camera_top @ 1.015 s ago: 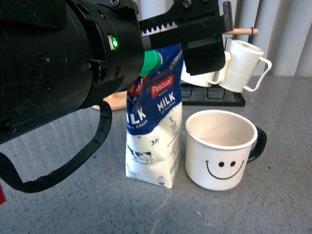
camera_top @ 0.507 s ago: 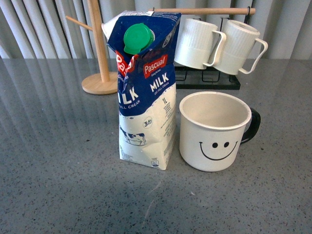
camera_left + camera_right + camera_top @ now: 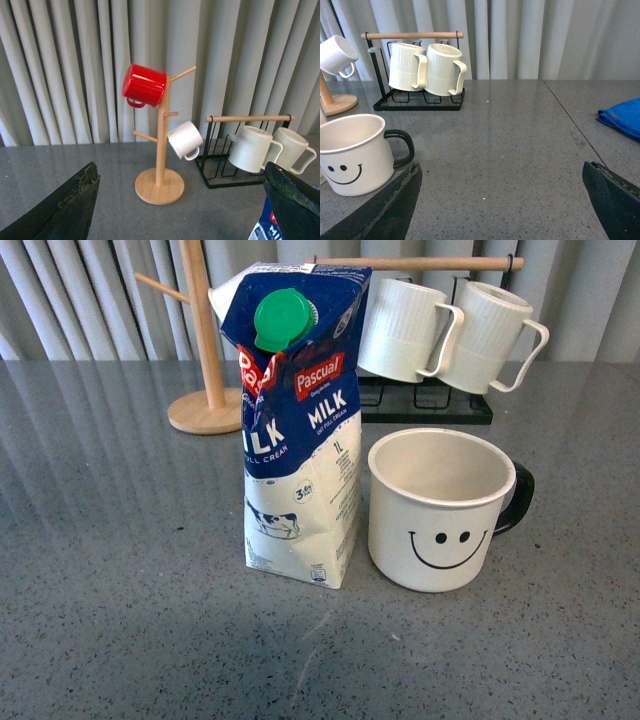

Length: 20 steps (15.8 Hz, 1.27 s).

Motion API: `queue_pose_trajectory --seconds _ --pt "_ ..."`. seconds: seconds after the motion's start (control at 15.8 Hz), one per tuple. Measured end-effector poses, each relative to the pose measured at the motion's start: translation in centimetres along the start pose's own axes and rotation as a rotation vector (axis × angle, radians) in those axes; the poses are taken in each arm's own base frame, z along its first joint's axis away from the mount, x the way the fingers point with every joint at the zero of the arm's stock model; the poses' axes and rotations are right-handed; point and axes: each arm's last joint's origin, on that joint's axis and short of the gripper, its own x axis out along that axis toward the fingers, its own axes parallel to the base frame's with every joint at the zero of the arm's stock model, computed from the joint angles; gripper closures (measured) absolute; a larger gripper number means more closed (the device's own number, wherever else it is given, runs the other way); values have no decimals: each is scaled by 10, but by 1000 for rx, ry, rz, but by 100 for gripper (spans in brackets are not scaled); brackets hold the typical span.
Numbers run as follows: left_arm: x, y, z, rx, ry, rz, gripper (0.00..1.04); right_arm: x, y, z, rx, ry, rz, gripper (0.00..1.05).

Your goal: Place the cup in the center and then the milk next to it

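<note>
The milk (image 3: 300, 430) stands upright on the table (image 3: 120, 620), long axis vertical, just beside the cup (image 3: 440, 508) on its left, not touching it. The left hand (image 3: 180, 210) is open and empty, raised above and behind the carton, whose blue printed side shows near one finger. The right hand (image 3: 500, 205) is open and empty, with the cup to its left. Both placements appear complete; no further grasp seems required.
</note>
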Motion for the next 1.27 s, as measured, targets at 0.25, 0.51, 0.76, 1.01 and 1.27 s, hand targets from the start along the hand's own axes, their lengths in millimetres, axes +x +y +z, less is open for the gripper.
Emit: queue_pose_trajectory --seconds 0.25,0.51,0.76,1.01,1.27 --pt "-20 -6 -27 17 70 119 33 0 0 0 0 0 0 7" --pt "-47 -5 -83 17 93 170 91 0 0 0 0 0 0 7" --pt "-61 -7 -107 18 95 168 104 0 0 0 0 0 0 7" --pt "-72 -8 -121 18 93 168 104 0 0 0 0 0 0 7" --pt "-79 -9 -130 18 91 168 104 0 0 0 0 0 0 7"
